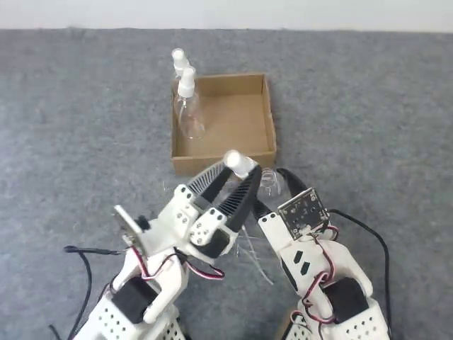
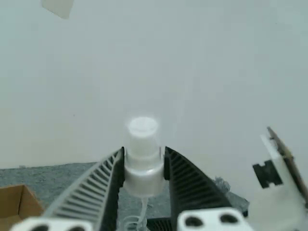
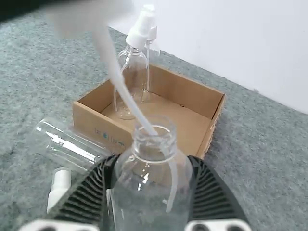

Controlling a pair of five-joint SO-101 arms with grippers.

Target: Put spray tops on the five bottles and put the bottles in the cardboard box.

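We see the left gripper [image 2: 143, 161] clenching a spray top [image 2: 142, 132], the right gripper [image 3: 150, 168] grasping a bottle [image 3: 144, 202]; open carpet [image 1: 368, 106] surrounds the upper-centre cardboard box [image 1: 271, 117].

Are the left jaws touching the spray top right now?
Touching. The left wrist view shows both jaws pressed against the spray top, with no gap on either side.

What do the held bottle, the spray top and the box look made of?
The bottle looks like clear, glossy plastic or glass; it is see-through with highlights. The spray top is white and smooth, probably plastic. The box is brown matte cardboard.
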